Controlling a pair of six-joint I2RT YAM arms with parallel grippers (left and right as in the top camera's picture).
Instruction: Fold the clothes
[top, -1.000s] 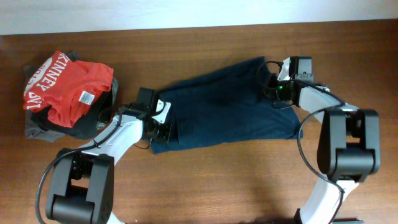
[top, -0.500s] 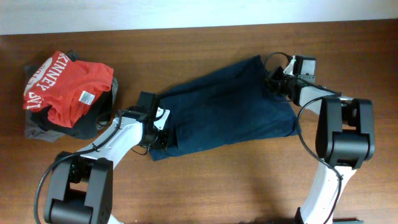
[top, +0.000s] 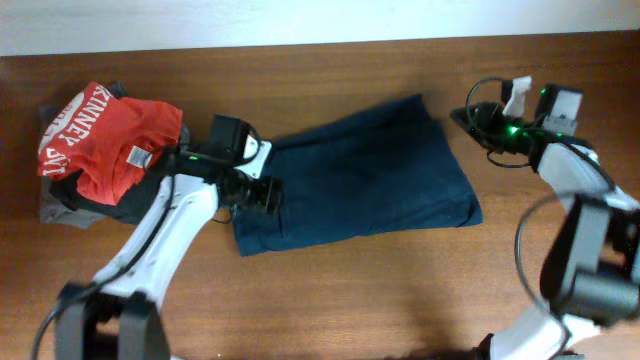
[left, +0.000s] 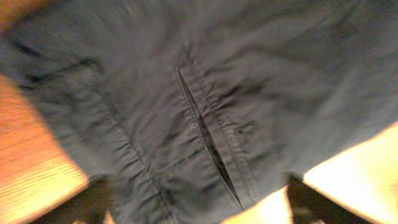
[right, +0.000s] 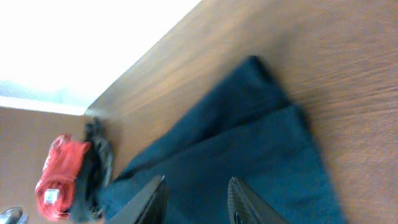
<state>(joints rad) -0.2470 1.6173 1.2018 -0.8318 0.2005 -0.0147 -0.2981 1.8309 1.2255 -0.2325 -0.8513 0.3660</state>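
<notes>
One "KINNEY" red shirt near navy shorts

Bare counter lies open from 5 to 7 o'clock of the shorts and along 12, while the red shirt on its dark pile blocks 9, the left arm 8, and the right arm 2 to 3.

The left arm reaches forward and bends inward, the left tool pointing inward with fingers spread wide. The right arm stretches forward, the right tool pointing inward, fingers parted.
</notes>
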